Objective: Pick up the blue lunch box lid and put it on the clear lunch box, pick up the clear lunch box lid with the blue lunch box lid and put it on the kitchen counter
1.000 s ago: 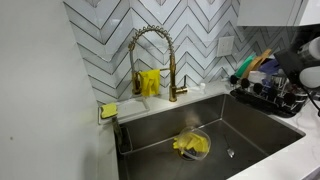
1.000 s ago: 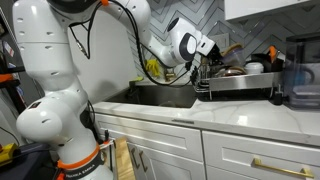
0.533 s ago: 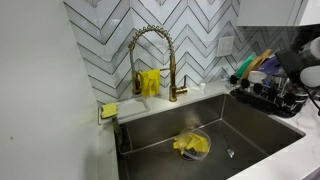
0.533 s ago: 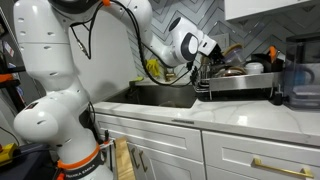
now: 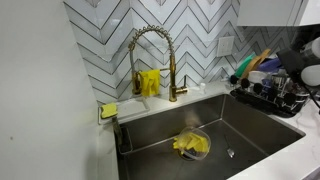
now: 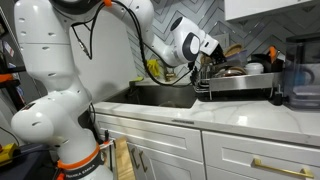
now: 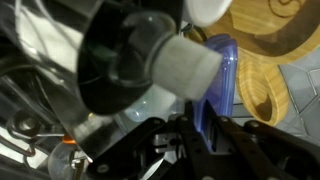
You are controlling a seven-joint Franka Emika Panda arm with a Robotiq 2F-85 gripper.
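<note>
The blue lunch box lid (image 7: 218,75) stands on edge among the dishes in the wrist view, its rounded corner uppermost and its lower part running down between the two dark fingers (image 7: 237,143) of the pincer (image 7: 207,132). The fingers sit on either side of the lid, but the view is too dark and close there, so I cannot tell whether they are pressed onto it or merely straddling it. Just beside the lid, on one side, lies a white cylindrical bottle cap pointing toward it, with a dark round vessel (image 7: 115,60) behind the cap. On the other side a pale wooden bowl (image 7: 270,40) leans close to the lid. In both exterior views these things belong to a black dish rack (image 6: 240,85), which stands on the white table (image 6: 250,115) next to the stainless steel sink (image 5: 240,135). The white robot arm (image 6: 60,70) reaches over the sink, with its wrist at the near end of the rack. Green and orange utensils (image 5: 250,63) stick up from the rack. A yellow cloth (image 5: 190,145) lies in a clear bowl in the sink, a gold spring faucet (image 5: 150,55) arches behind the basin against the herringbone tiles, and a yellow-green sponge (image 5: 108,110) rests at the sink's corner.
</note>
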